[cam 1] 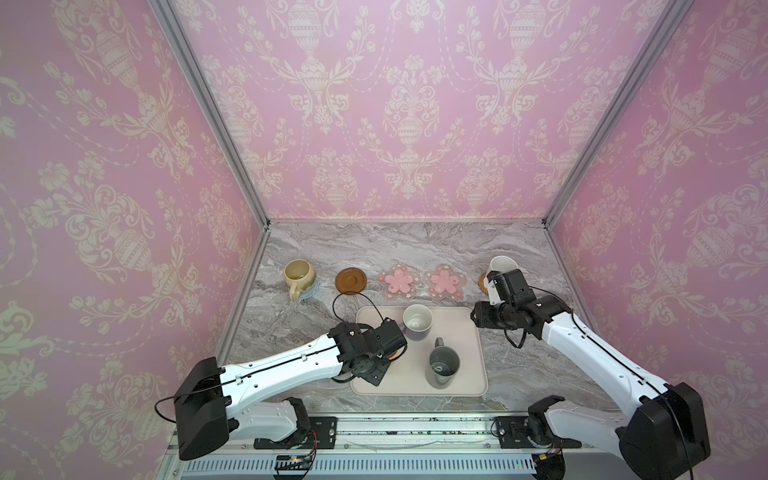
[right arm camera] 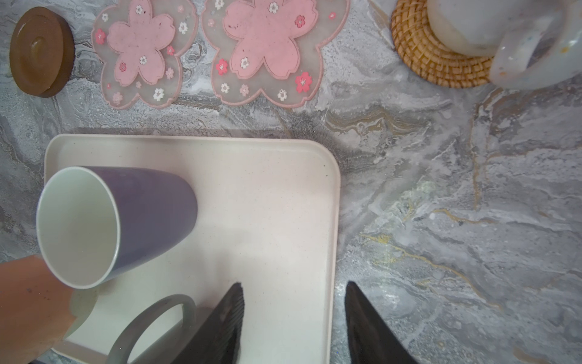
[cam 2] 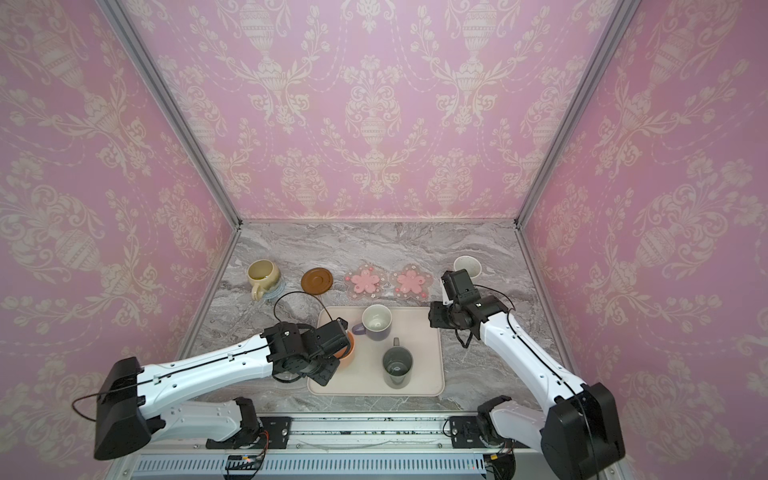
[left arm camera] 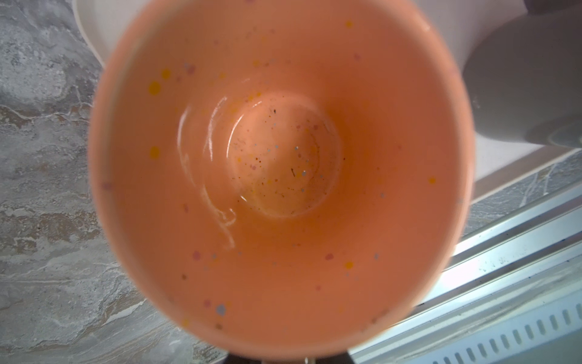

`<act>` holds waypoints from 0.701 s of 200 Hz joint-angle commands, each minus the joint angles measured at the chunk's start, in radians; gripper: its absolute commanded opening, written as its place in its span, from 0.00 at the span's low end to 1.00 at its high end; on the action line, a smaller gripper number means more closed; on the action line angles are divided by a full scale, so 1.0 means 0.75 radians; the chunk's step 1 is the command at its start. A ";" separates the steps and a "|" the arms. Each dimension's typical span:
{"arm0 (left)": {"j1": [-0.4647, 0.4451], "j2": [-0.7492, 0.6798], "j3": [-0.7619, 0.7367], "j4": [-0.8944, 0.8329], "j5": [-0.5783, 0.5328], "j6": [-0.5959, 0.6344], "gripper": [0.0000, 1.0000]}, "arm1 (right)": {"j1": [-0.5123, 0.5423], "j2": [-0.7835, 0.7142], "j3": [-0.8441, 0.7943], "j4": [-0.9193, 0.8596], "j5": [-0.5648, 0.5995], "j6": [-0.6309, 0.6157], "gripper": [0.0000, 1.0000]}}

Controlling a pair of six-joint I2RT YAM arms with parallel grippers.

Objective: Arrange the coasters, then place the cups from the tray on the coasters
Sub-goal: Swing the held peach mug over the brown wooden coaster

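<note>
The peach-orange cup [left arm camera: 283,176] is gripped by the left hand [cam 2: 337,349] at the tray's [right arm camera: 267,205] left edge, while the right hand [right arm camera: 293,283] is held part-open and empty over its right edge.

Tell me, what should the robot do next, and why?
Probably lift the peach-orange mug clear of the tray, heading for the bare dark brown coaster, the nearest free one; the left gripper hangs right over that mug.

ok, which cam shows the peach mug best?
Left wrist: the peach mug fills the frame, speckled inside clear. Both top views show only its rim past the left arm; right wrist catches a blurred edge.
</note>
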 commanded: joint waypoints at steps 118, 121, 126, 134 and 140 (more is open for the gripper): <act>0.350 -0.074 0.142 0.063 -0.083 0.075 0.00 | 0.011 0.017 0.006 -0.016 0.035 -0.026 0.54; 0.358 -0.073 0.143 0.071 -0.076 0.082 0.00 | 0.011 0.018 0.006 -0.016 0.033 -0.026 0.54; 0.374 -0.071 0.149 0.079 -0.068 0.090 0.00 | 0.011 0.020 0.005 -0.016 0.033 -0.026 0.54; 0.397 -0.062 0.159 0.087 -0.064 0.105 0.00 | 0.011 0.022 0.003 -0.016 0.034 -0.026 0.54; 0.414 -0.055 0.169 0.089 -0.063 0.115 0.00 | 0.011 0.019 0.002 -0.016 0.037 -0.026 0.54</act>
